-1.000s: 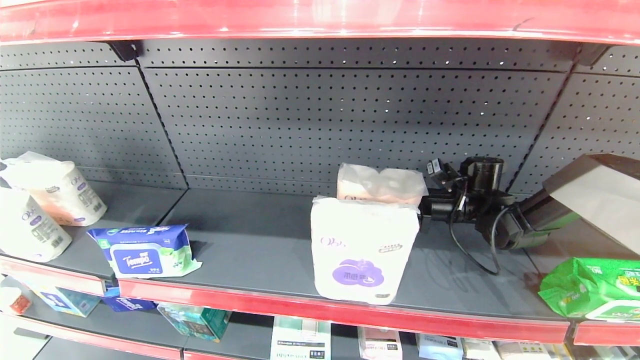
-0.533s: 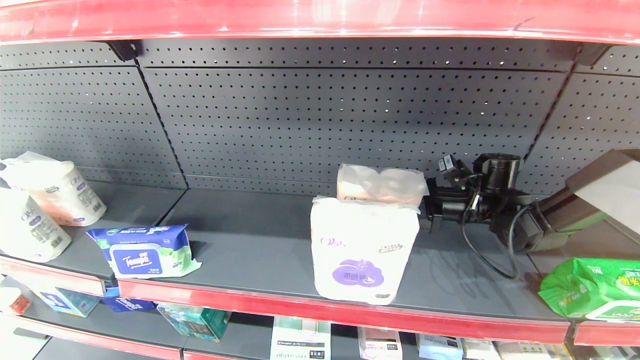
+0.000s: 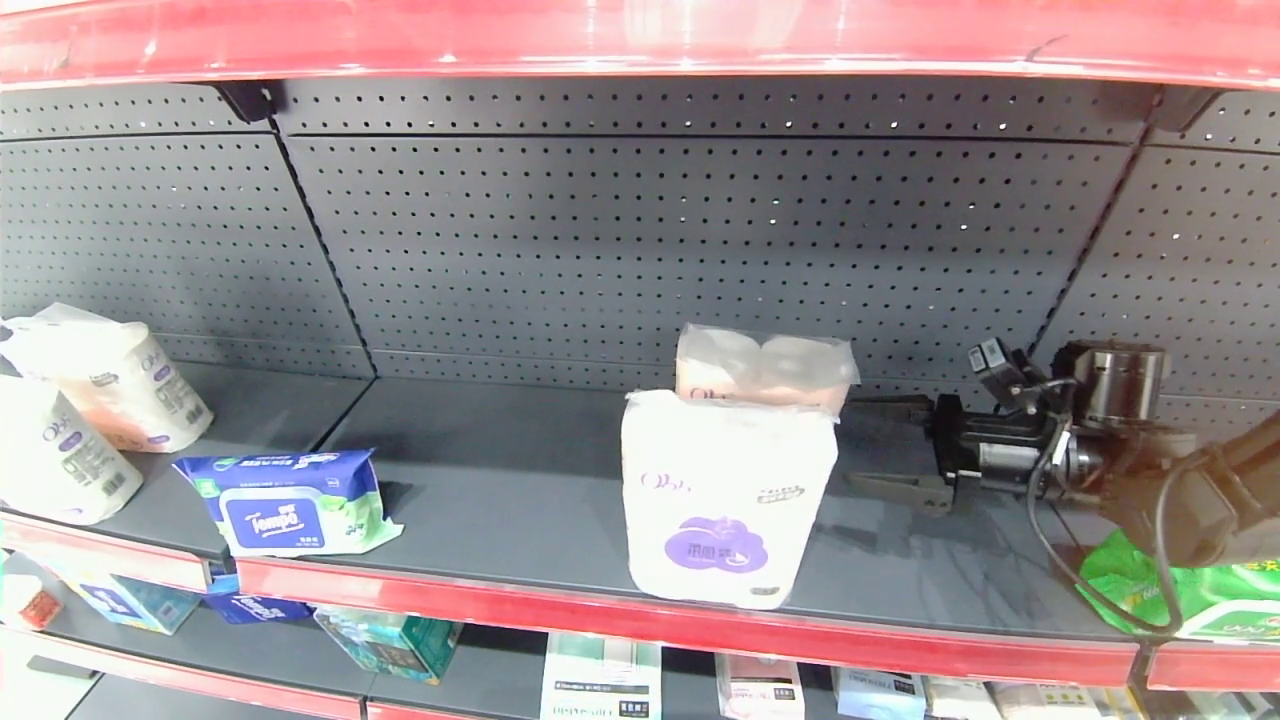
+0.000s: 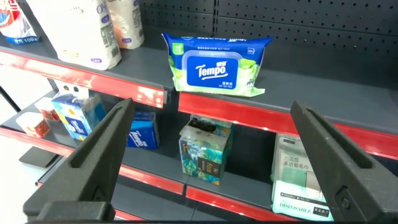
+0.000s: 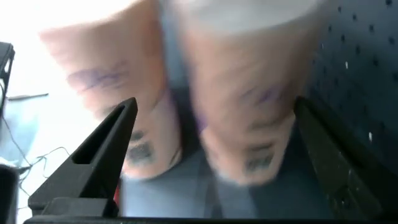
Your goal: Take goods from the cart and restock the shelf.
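A pink-wrapped pack of paper rolls (image 3: 765, 368) stands at the back of the grey shelf (image 3: 500, 470), just behind a taller white pack with a purple label (image 3: 725, 500). My right gripper (image 3: 885, 443) hovers over the shelf just right of both packs, open and holding nothing, its fingers pointing at the pink pack. In the right wrist view the pink pack (image 5: 236, 93) lies blurred beyond the spread fingers of that gripper (image 5: 216, 102). My left gripper (image 4: 211, 106) is open and holds nothing, in front of the shelf's red edge below a blue wipes pack (image 4: 214, 62).
The blue wipes pack (image 3: 290, 500) lies at the shelf front left of centre. Paper roll packs (image 3: 90, 400) stand at the far left, and a green pack (image 3: 1200, 590) lies at the far right under my right arm. Lower shelves (image 4: 205, 149) hold small boxes. The perforated back panel (image 3: 650, 230) is close behind.
My right gripper has drawn back to the right, away from the pink pack, and its open fingers now show. The pink pack stays behind the white one.
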{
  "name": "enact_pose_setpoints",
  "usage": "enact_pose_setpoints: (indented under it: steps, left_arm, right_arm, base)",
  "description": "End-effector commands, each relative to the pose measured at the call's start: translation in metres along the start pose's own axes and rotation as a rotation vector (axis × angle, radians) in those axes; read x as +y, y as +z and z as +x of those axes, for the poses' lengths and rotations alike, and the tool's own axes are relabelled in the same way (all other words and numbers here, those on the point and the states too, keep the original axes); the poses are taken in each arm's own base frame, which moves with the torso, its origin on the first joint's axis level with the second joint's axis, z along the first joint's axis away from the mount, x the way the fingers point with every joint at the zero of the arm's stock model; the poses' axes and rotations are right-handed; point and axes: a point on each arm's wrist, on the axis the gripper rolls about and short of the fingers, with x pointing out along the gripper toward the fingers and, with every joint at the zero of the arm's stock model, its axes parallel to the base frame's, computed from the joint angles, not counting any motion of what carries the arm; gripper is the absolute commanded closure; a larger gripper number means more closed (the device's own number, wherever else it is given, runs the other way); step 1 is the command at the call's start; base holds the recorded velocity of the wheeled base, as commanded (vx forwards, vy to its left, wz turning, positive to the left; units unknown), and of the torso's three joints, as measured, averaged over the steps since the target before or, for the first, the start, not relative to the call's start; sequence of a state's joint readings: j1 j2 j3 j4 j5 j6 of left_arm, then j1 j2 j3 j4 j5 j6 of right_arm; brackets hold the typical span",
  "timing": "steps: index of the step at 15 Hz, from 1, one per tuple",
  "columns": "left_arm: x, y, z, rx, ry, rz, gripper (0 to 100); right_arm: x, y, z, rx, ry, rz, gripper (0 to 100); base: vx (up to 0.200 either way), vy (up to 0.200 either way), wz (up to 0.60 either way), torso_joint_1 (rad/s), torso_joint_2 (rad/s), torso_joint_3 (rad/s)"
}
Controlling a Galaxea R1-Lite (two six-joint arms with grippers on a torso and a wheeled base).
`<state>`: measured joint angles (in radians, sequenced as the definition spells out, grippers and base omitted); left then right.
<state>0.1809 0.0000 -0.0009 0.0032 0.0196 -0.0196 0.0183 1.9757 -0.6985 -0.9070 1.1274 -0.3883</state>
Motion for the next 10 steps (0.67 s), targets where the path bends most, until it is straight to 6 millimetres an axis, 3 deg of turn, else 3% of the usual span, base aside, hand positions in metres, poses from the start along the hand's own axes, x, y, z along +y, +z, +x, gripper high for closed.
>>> enact_pose_setpoints:
  steps: [1, 5, 8, 10]
  left_arm:
    - [0.000, 0.000, 0.000, -0.001, 0.001, 0.000, 0]
    - [0.000, 0.000, 0.000, 0.001, 0.001, 0.001, 0]
    - [0.000, 0.000, 0.000, 0.001, 0.001, 0.000, 0]
    - [0.000, 0.000, 0.000, -0.001, 0.001, 0.000, 0]
  right_arm:
    - [0.008, 0.010, -0.010, -0.009, -0.019, -0.019, 0]
    - [0.019, 0.022, -0.026, 0.002, -0.105, -0.022, 0]
    - [0.054, 0.030, -0.067, 0.057, -0.359, 0.021, 0]
    - [0.071, 0.041, -0.079, 0.090, -0.566, 0.060, 0]
  base:
    - [0.000, 0.000, 0.00, 0.000, 0.00, 0.000]
    - [0.000, 0.000, 0.00, 0.000, 0.00, 0.000]
    - [0.000, 0.000, 0.00, 0.000, 0.00, 0.000]
    - [0.000, 0.000, 0.00, 0.000, 0.00, 0.000]
